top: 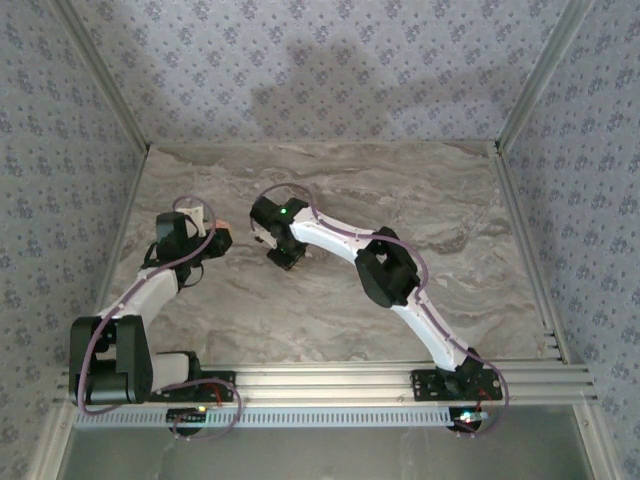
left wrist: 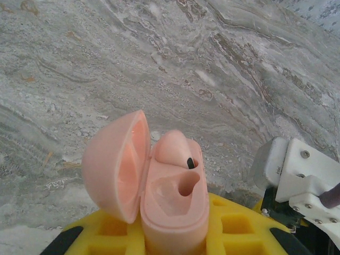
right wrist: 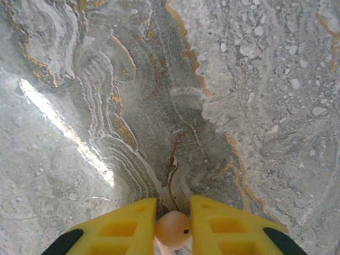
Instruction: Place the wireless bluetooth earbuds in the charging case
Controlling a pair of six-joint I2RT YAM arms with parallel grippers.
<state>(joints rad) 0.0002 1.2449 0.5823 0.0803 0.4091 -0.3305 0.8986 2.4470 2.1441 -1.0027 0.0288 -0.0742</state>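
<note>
Where the papered walls [top: 300,60] (a small repeating flower print on pale blue-grey) close in on three sides, a table [top: 450,190] with a grey marble pattern fills the floor of the booth. A ribbed aluminium rail [top: 340,378] edges its near side.

Two arms stand on that rail. The left arm [top: 150,290] bends in from the left and the right arm [top: 400,280] reaches across toward the middle. Their two grippers end near each other over the left half of the table.

From above, the left gripper [top: 216,240] shows something pinkish at its tip. The right gripper [top: 287,256] is a dark block there, and its jaws cannot be read from that height.

The wrist cameras give what the overhead one does not. On the left wrist, yellow fingers [left wrist: 239,234] are clamped on the one charging case [left wrist: 172,212], which is pale pink with its lid [left wrist: 114,164] swung open to the left. A white bracket [left wrist: 297,170] with screws sits close at the right.

One earbud [left wrist: 171,146], pale peach, sits in the far socket of the case with a dark tip showing. The near socket [left wrist: 186,186] is an open hollow.

A second earbud [right wrist: 172,229] of the same colour, two in all, is pinched between the right gripper's own yellow fingers. These stand narrow and touch it on both sides, with the marble beyond.
</note>
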